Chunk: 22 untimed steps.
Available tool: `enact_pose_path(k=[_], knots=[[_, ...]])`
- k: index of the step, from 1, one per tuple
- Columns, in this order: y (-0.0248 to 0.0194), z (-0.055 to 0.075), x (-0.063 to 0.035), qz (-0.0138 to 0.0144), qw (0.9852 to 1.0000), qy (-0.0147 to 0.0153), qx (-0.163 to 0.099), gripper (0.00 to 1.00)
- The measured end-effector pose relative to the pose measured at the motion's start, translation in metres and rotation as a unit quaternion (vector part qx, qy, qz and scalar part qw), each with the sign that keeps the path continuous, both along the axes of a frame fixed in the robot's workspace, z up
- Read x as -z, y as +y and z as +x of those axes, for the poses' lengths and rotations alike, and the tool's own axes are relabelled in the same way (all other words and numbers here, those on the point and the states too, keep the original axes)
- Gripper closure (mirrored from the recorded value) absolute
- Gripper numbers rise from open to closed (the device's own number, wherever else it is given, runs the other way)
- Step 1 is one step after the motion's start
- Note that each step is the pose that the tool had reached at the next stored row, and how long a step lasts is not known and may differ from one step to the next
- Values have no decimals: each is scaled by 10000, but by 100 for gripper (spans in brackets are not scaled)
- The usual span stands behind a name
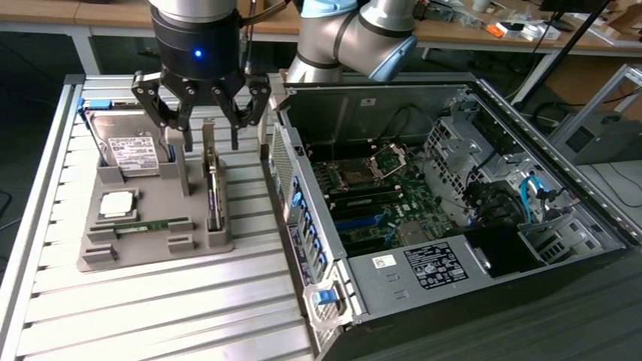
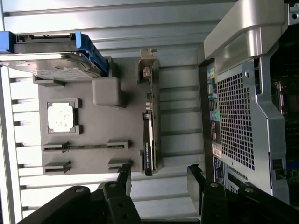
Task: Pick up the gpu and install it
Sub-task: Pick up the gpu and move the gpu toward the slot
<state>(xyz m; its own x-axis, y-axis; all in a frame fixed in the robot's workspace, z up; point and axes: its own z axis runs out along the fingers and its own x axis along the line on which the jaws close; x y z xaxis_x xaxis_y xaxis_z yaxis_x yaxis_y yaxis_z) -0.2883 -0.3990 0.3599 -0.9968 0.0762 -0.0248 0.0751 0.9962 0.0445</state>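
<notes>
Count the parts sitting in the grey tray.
4. In the exterior view: the hard drive at the tray's far end, the CPU nearer the camera, the RAM stick nearer still, and the gpu on edge along the side facing the computer case. None appears hidden.

The exterior view is looking down from above, taking in the tabletop (image 1: 150, 316), parts tray (image 1: 150, 244) and computer case (image 1: 392, 274). The wrist view is looking straight down past the end effector (image 2: 160, 173), closer, sharing tray and case edge.
</notes>
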Motion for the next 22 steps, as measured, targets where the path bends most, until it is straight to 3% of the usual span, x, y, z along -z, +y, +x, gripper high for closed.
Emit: enact_pose_path(k=[22], knots=[[0, -29, 74, 0, 10000, 0, 0, 40]])
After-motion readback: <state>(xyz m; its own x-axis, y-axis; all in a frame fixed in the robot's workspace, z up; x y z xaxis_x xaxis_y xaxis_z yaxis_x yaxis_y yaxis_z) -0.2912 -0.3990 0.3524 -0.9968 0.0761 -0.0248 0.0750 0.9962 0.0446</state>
